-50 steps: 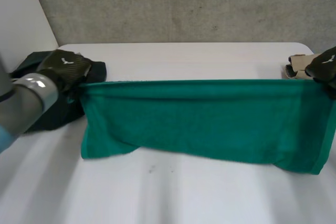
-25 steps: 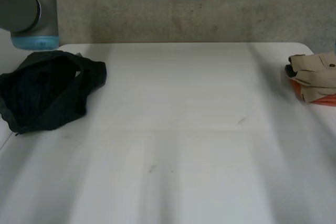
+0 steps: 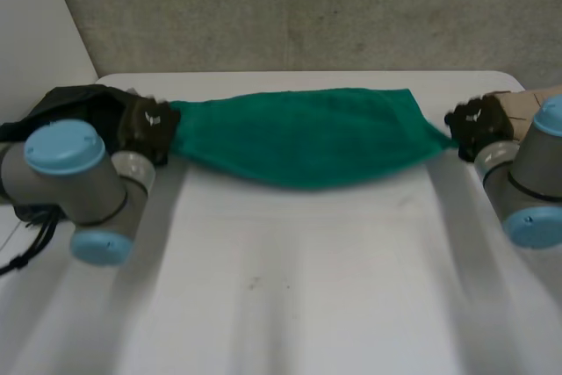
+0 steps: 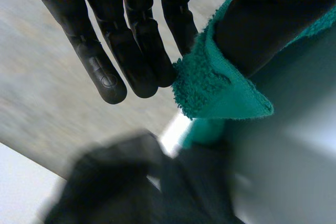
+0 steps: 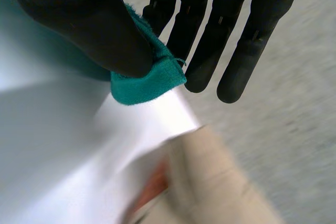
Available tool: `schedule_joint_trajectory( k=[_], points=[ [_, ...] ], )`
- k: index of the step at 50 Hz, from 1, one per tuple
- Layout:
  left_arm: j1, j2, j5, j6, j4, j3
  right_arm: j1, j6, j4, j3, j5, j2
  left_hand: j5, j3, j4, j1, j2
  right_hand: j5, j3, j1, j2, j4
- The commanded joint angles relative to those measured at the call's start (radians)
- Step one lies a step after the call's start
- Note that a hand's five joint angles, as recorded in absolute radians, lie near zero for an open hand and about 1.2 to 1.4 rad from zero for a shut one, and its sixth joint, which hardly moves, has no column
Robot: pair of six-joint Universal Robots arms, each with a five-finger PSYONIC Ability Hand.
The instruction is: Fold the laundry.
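Where the green towel (image 3: 299, 136) is: upper middle of the frame, stretched sagging between both hands across the tabletop (image 3: 290, 270).
Left hand (image 3: 145, 126): left of frame, thumb and straight fingers pinching one towel corner.
Right hand (image 3: 474, 122): right of frame, pinching the opposite corner likewise.
Black garment (image 3: 79, 103): beside the left hand.
Beige garment (image 3: 518, 103): beside the right hand.

The towel (image 3: 307, 133) spans the table (image 3: 290, 287) between a garment (image 3: 75, 103) at left and folded clothes (image 3: 520, 104) at right.

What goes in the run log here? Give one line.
left hand: pinches green terry towel corner | right hand: pinches opposite corner | towel: sags between
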Motion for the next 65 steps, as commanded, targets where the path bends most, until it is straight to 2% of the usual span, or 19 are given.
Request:
schedule_joint_trajectory(
  k=[1, 8, 13, 17, 19, 24, 27, 30, 35, 38, 42, 47, 56, 57, 58, 59, 60, 65],
  points=[
    [0.010, 0.148, -0.001, 0.020, -0.088, -0.257, -0.008, -0.024, 0.213, 0.131, -0.006, -0.093, 0.244, 0.202, 0.192, 0.258, 0.196, 0.182, 0.203, 0.266, 0.215, 0.196],
    [0.009, 0.400, -0.003, 0.051, -0.280, -0.469, -0.027, -0.070, 0.410, 0.262, -0.003, -0.285, 0.244, 0.202, 0.192, 0.258, 0.196, 0.182, 0.203, 0.266, 0.215, 0.196],
    [0.004, 0.605, -0.001, 0.089, -0.533, -0.624, -0.102, -0.259, 0.609, 0.409, 0.006, -0.451, 0.244, 0.202, 0.192, 0.258, 0.196, 0.182, 0.203, 0.266, 0.215, 0.196],
    [-0.004, 0.673, 0.003, 0.118, -0.683, -0.678, -0.154, -0.405, 0.681, 0.501, 0.009, -0.517, 0.244, 0.202, 0.192, 0.258, 0.196, 0.182, 0.203, 0.266, 0.215, 0.196],
    [-0.005, 0.675, 0.003, 0.123, -0.708, -0.678, -0.156, -0.435, 0.679, 0.513, 0.011, -0.517, 0.244, 0.202, 0.192, 0.258, 0.196, 0.182, 0.203, 0.266, 0.215, 0.196],
    [-0.008, 0.606, -0.003, 0.119, -0.644, -0.606, -0.154, -0.404, 0.591, 0.487, 0.019, -0.480, 0.244, 0.202, 0.192, 0.258, 0.196, 0.182, 0.203, 0.266, 0.215, 0.196],
    [-0.002, 0.517, -0.008, 0.114, -0.572, -0.535, -0.151, -0.358, 0.496, 0.422, 0.063, -0.378, 0.244, 0.202, 0.192, 0.258, 0.196, 0.182, 0.203, 0.266, 0.215, 0.196],
    [-0.002, 0.468, -0.009, 0.112, -0.520, -0.488, -0.142, -0.337, 0.443, 0.386, 0.085, -0.341, 0.244, 0.202, 0.192, 0.258, 0.196, 0.182, 0.203, 0.266, 0.215, 0.196],
    [-0.004, 0.405, -0.012, 0.091, -0.383, -0.417, -0.030, -0.294, 0.247, 0.304, 0.083, -0.273, 0.244, 0.202, 0.192, 0.258, 0.196, 0.182, 0.203, 0.266, 0.215, 0.196],
    [-0.002, 0.363, -0.018, 0.083, -0.317, -0.393, -0.008, -0.288, 0.153, 0.257, 0.080, -0.212, 0.244, 0.202, 0.192, 0.258, 0.196, 0.182, 0.203, 0.266, 0.215, 0.196],
    [-0.007, 0.299, -0.080, 0.082, -0.244, -0.339, 0.013, -0.279, 0.019, 0.144, 0.065, -0.097, 0.244, 0.202, 0.192, 0.258, 0.196, 0.182, 0.203, 0.266, 0.215, 0.196],
    [-0.010, 0.199, -0.190, 0.083, -0.225, -0.250, 0.045, -0.274, -0.044, -0.006, 0.046, 0.033, 0.244, 0.202, 0.192, 0.258, 0.196, 0.182, 0.203, 0.266, 0.215, 0.196],
    [-0.018, 0.064, -0.221, 0.083, -0.220, -0.113, 0.061, -0.274, -0.056, -0.223, 0.028, 0.234, 0.244, 0.202, 0.192, 0.258, 0.196, 0.182, 0.203, 0.266, 0.215, 0.196],
    [-0.021, 0.055, -0.221, 0.082, -0.219, -0.103, 0.071, -0.272, -0.059, -0.241, 0.029, 0.253, 0.244, 0.202, 0.192, 0.258, 0.196, 0.029, 0.050, 0.113, 0.062, 0.043],
    [-0.030, 0.046, -0.222, 0.085, -0.219, -0.084, 0.076, -0.274, -0.059, -0.246, 0.034, 0.261, -0.337, -0.379, -0.389, -0.323, -0.385, -0.429, -0.407, -0.345, -0.396, -0.415],
    [-0.036, 0.044, -0.225, 0.088, -0.219, -0.078, 0.079, -0.274, -0.061, -0.249, 0.039, 0.264, -0.692, -0.734, -0.744, -0.677, -0.739, -0.881, -0.860, -0.797, -0.848, -0.867],
    [-0.042, 0.043, -0.224, 0.088, -0.219, -0.072, 0.082, -0.274, -0.061, -0.249, 0.040, 0.264, -0.978, -1.020, -1.030, -0.964, -1.025, -1.040, -1.018, -0.956, -1.007, -1.026],
    [-0.071, 0.058, -0.216, 0.085, -0.220, -0.047, 0.085, -0.225, -0.049, -0.220, 0.043, 0.210, -0.978, -1.020, -1.030, -0.964, -1.025, -1.040, -1.018, -0.956, -1.007, -1.026]
  ],
)
